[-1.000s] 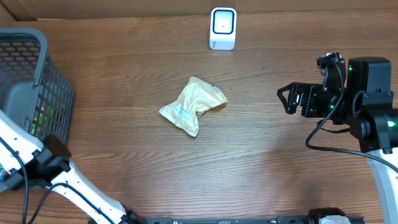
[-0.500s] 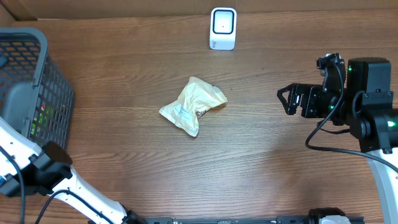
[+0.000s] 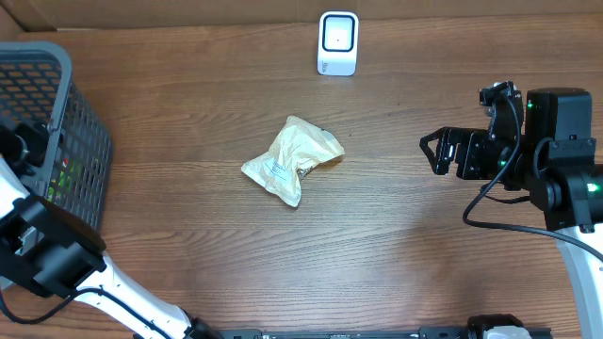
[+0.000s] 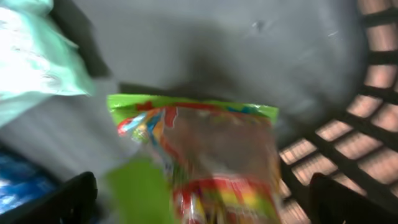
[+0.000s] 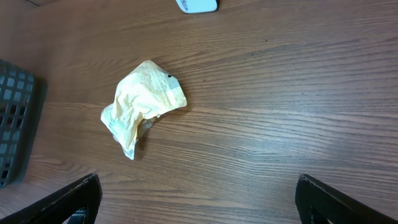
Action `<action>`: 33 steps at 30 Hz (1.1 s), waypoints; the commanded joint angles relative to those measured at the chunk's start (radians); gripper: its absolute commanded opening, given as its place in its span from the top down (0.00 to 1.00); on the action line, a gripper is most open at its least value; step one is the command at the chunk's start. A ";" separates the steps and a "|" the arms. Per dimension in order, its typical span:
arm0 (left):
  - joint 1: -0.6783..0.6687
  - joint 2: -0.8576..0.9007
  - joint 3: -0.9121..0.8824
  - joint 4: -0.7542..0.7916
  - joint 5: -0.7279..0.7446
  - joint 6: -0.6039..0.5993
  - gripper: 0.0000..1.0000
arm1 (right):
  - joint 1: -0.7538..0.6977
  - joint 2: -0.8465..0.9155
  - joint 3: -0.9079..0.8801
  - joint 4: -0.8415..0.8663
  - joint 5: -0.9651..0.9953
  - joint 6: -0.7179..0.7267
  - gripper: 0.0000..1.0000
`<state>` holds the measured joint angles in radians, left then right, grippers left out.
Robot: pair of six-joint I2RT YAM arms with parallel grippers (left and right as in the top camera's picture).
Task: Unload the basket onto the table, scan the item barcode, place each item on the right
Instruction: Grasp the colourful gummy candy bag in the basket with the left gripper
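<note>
Left claw (image 4: 202, 190): jaws spread wide, empty, down inside grey mesh plastic basket (image 3: 66, 113) | green crinkly snack packet (image 4: 211, 143) just below, likely next pick for scanning | right claw (image 5: 198, 183): wide, empty; crumpled yellow wrapper (image 5: 143, 102) ahead

**Seen from above**

A crumpled bag (image 3: 290, 158) lies central on the table (image 3: 396, 254), the scanner (image 3: 338, 42) well beyond it. The basket (image 3: 87, 141) sits at left (my left arm (image 3: 52, 259) overlaps it). My right gripper (image 3: 430, 153) hangs, jaws spread, right of the bag.

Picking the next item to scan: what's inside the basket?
A bright green snack bag, a pale bag and something blue lie in the basket. Whatever lies under them is covered.
</note>
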<state>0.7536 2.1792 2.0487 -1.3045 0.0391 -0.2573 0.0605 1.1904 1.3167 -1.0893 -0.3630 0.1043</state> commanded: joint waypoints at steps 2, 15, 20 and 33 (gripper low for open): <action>0.003 0.010 -0.153 0.111 0.058 -0.020 0.00 | 0.006 0.001 0.026 0.005 -0.018 0.000 0.00; 0.014 0.002 -0.266 0.218 0.114 -0.019 0.96 | 0.006 0.001 0.026 0.006 -0.024 0.000 0.00; 0.025 0.001 -0.113 0.129 0.176 -0.011 0.96 | 0.006 0.001 0.026 0.006 -0.024 0.000 0.00; 0.012 -0.003 0.704 -0.272 0.253 0.042 0.96 | 0.006 0.001 0.026 0.011 -0.024 0.000 0.00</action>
<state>0.7788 2.2009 2.6053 -1.5337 0.2306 -0.2546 0.0605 1.1904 1.3167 -1.0859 -0.3782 0.1047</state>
